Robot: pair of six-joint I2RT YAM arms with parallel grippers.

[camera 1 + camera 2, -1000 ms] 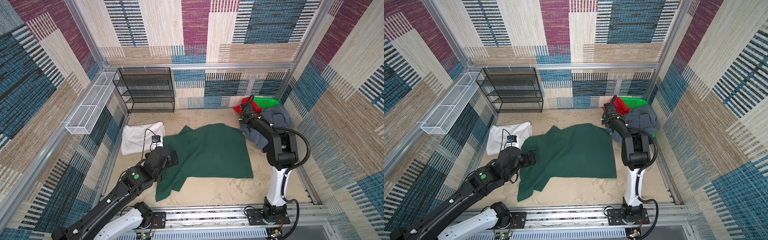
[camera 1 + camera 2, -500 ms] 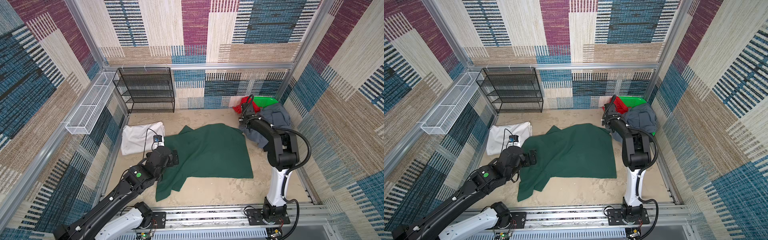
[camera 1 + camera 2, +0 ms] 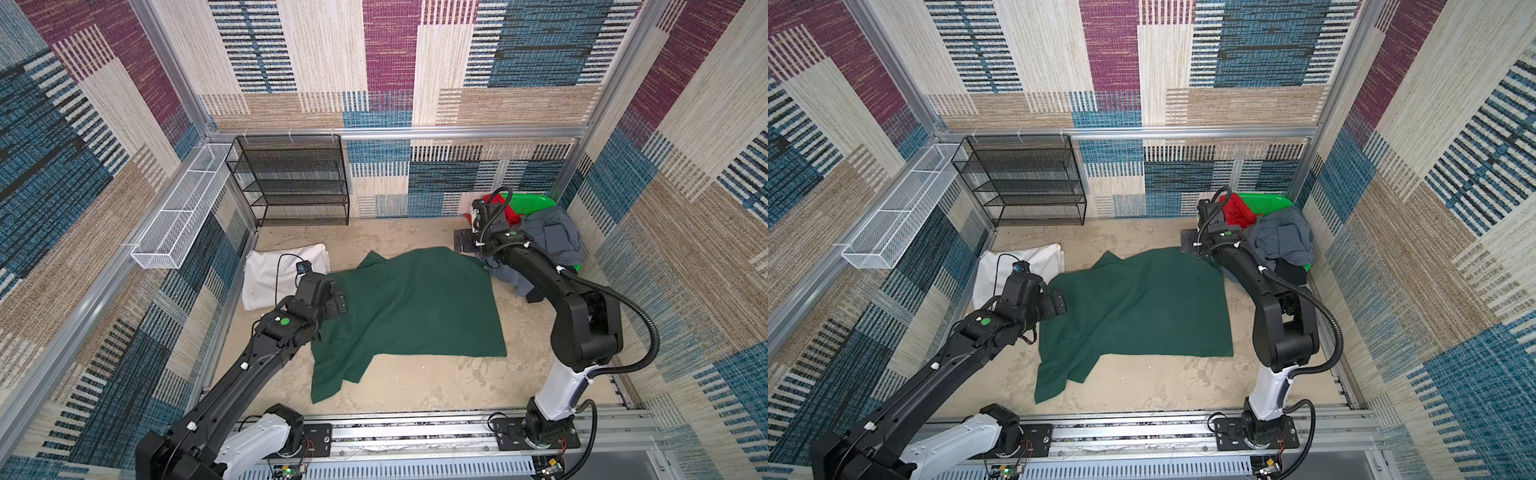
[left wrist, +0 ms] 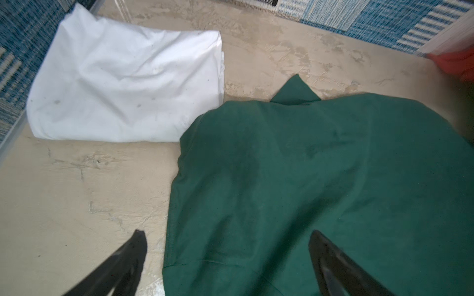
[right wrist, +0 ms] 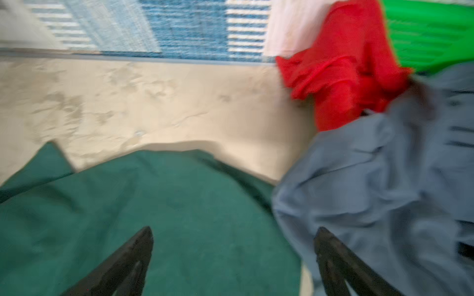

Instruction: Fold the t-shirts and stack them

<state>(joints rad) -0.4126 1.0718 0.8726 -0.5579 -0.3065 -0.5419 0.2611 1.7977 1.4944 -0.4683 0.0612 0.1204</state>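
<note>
Right, white shirt [image 3: 282, 278] folded, dark green shirt [image 3: 415, 307] spread flat, grey-blue shirt [image 3: 552, 237] heaped unfolded; left gripper [image 4: 228, 233] and right gripper [image 5: 233, 230] gape empty.

A black wire shelf [image 3: 291, 178] stands against the back wall [image 3: 390, 62]. Left of the shelf, a long white wire basket [image 3: 178, 216] hangs on the side wall. The walls are blue, purple, tan and cream patches. In front of the shelf, the floor [image 3: 415, 386] is pale tan, maybe cracked.

Beige floor [image 3: 415, 386] bears a spread dark green t-shirt [image 3: 415, 307]; folded white t-shirt [image 3: 262, 282] just beside; black rack [image 3: 299, 187] behind.
</note>
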